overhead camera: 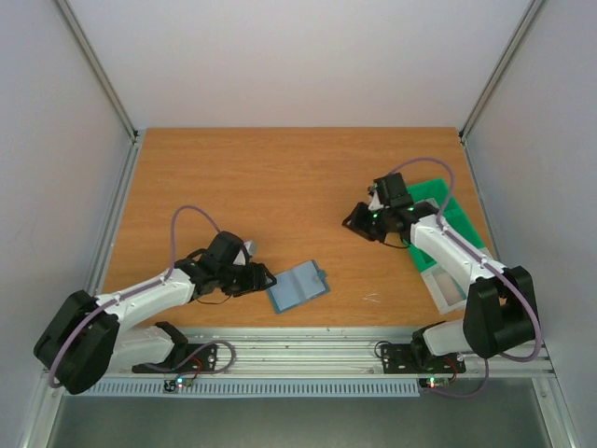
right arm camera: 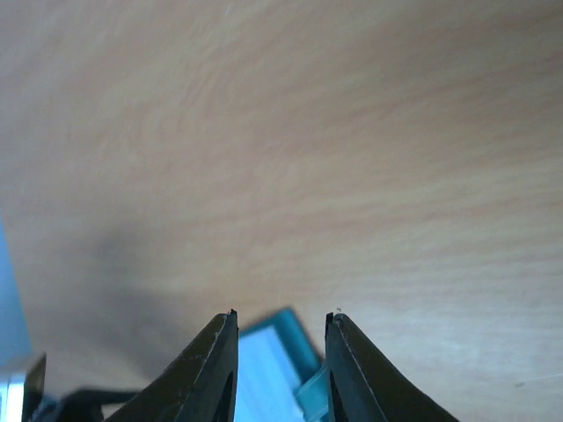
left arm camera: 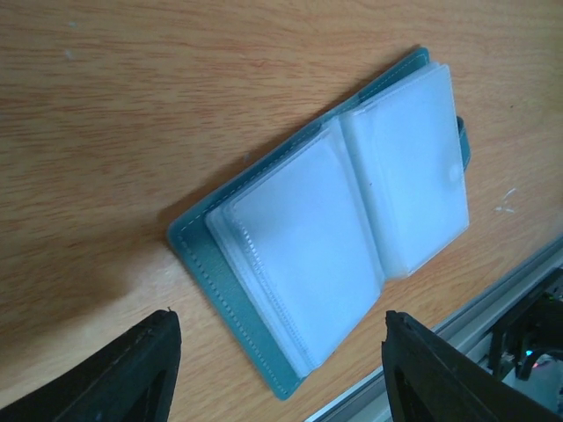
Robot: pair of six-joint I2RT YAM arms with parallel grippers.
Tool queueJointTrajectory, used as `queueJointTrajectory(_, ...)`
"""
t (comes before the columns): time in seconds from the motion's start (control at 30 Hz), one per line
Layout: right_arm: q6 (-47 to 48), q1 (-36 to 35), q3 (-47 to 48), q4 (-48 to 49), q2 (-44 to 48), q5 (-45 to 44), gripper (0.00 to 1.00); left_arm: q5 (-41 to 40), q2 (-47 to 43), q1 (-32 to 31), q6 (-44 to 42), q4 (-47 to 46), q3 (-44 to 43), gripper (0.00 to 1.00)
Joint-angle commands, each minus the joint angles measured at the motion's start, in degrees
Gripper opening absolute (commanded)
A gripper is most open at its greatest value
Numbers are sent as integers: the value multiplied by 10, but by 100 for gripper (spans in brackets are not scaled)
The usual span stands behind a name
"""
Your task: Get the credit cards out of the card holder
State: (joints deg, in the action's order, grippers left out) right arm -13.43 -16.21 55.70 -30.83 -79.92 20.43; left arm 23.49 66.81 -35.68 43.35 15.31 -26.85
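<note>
Lying open beside left tool: card holder.

Teal card holder holds frosted white sleeves on orange-brown wood-grain table.

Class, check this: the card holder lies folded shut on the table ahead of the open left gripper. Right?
No: the card holder lies spread open, inside facing up, on the table ahead of the open left gripper; the left wrist view shows it.
</note>
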Motion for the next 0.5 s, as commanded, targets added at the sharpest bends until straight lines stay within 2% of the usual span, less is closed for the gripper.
queueJointTrajectory(0.0, -5, -64, -25, 19, 1, 23, 29, 27, 25, 2, 46, -89, 14, 64)
queueJointTrajectory(0.13, -9, -111, -51, 40, -13, 29, 34, 29, 37, 2, 75, -114, 25, 64)
queueJointTrajectory(0.47, -27, -186, -103, 86, -57, 41, 35, 45, 85, 2, 124, -198, 33, 58)
